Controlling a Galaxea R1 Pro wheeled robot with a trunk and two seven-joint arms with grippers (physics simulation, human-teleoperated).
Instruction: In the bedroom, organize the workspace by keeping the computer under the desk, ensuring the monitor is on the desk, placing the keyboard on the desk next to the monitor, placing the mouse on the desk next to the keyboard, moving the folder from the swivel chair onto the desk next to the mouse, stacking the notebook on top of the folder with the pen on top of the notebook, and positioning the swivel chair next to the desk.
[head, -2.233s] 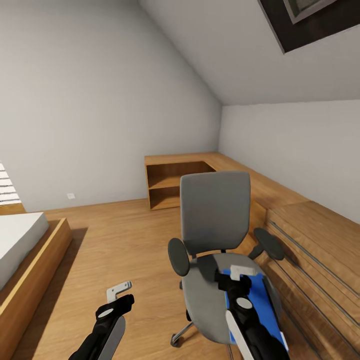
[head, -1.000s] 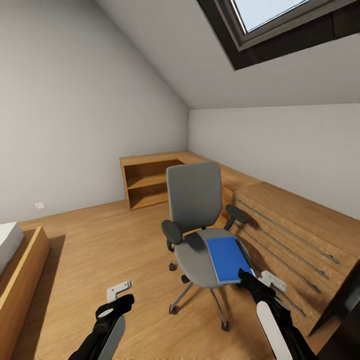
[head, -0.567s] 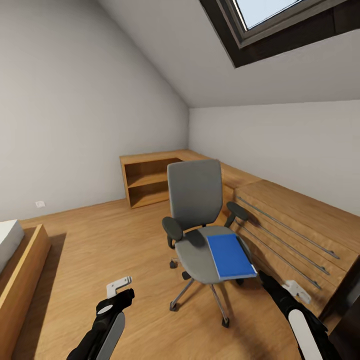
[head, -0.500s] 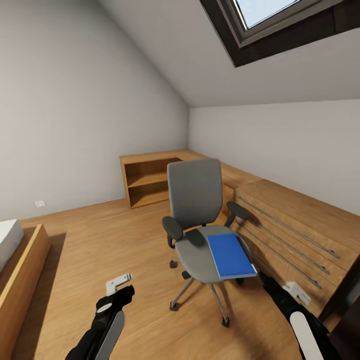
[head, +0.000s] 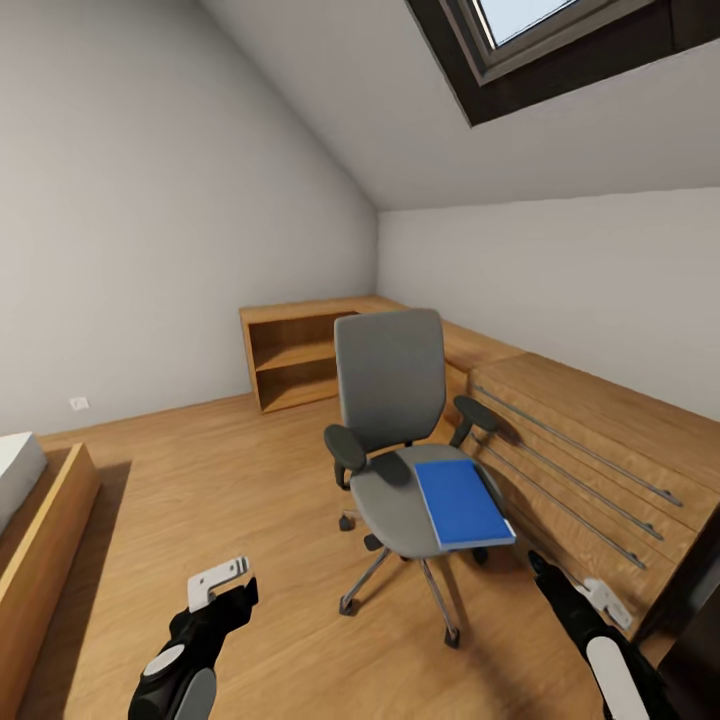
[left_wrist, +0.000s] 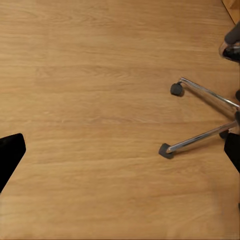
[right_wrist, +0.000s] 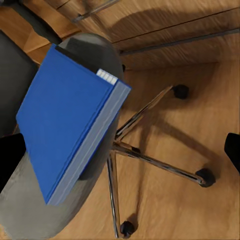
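Lying flat on the swivel chair (head: 392, 420), folder (head: 461, 502) unmoved; both claws withdrawn lower, grip unclear.

The bed (head: 30, 500) is cut off by the head view's edge. In the left wrist view the swivel chair (left_wrist: 200, 115) shows chrome legs, casters and part of a dark armrest. Both grippers' jaws are too cropped to judge.
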